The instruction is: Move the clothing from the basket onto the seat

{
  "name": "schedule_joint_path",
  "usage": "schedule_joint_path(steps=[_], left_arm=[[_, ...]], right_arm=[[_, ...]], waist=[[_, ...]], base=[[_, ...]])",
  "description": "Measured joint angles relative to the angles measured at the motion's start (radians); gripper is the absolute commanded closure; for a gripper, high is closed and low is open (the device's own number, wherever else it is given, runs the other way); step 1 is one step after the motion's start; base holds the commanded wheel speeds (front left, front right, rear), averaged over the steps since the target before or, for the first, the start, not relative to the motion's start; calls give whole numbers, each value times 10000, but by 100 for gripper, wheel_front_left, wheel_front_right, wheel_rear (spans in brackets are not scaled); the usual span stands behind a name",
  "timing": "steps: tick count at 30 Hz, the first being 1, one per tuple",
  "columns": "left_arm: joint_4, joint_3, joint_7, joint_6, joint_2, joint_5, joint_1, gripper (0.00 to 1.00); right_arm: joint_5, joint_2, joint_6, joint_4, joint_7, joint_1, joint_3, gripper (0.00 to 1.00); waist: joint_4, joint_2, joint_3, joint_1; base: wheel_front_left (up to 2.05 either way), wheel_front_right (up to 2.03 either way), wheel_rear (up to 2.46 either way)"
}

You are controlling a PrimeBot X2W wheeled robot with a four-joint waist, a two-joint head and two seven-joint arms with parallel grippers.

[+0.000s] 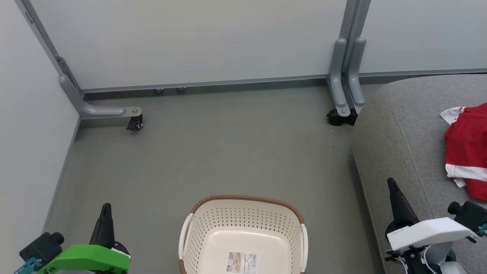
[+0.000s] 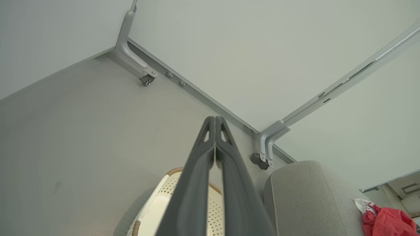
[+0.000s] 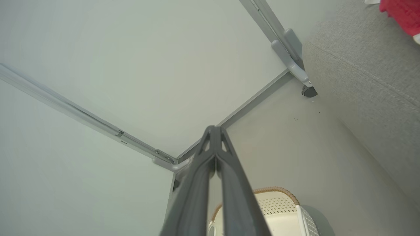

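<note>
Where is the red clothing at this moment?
In the head view the red clothing lies on the grey seat at the right edge, beyond the right gripper and right of the basket.

The basket point(image 1: 228, 222) is smooth, faintly glossy cream plastic with perforated walls, a brown woven-look rim and a paper label point(image 1: 242, 262) stuck to its bottom. The seat point(image 1: 399, 125) on the right is coarse grey woven cloth with stitched seams. The clothing point(image 1: 466, 144) is soft red fabric with white trim. The floor point(image 1: 228, 152) looks matt grey and smooth. The far partition panels point(image 1: 190, 38) are pale and satin, and their feet point(image 1: 99, 111) look like grey-painted metal.
</note>
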Motion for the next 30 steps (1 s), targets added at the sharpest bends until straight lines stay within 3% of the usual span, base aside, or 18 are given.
schedule_joint_path(steps=[30], left_arm=[[-236,499,880,-100,-282,-3427,-372,100]], right_arm=[[3465,-46,0,545,510,-583,-224,100]], waist=[[-22,0,118,0]], base=[[0,0,0]])
